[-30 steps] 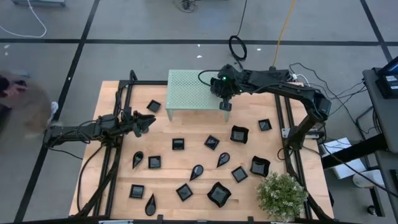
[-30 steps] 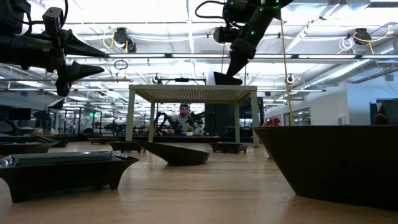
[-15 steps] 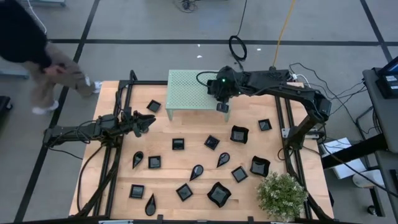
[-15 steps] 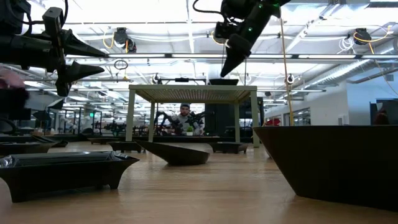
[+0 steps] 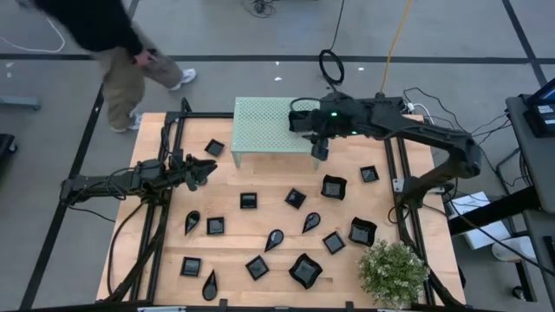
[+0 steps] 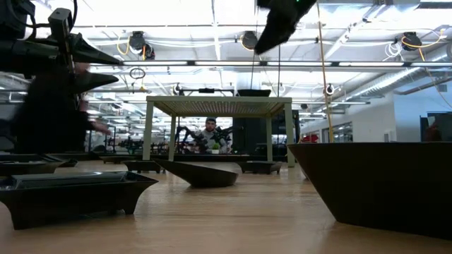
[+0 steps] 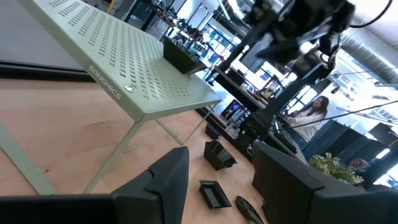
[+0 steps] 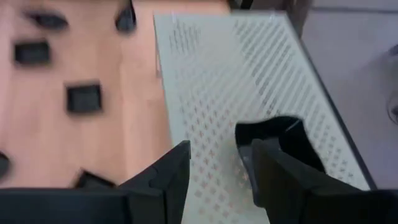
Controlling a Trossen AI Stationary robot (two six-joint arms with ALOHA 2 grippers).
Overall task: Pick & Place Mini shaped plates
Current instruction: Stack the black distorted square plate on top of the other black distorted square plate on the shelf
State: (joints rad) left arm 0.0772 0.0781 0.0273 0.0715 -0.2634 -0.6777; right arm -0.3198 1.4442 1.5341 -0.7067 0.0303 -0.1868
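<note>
Counting plates from above: one black dish on the green stand near its right end, about sixteen more on the table — mostly squares, four teardrops, some wavy-edged. Teardrops lie diagonal, most tips down-left. Right gripper above the stand's front-right corner, jaws spread, holding nothing. Left gripper hangs left of the stand, open, empty.

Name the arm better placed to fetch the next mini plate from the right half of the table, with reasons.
Probably right. The right gripper hangs open over the green stand, its plate already set down, near the wavy plate. The left gripper, also open, waits at the table's left.
</note>
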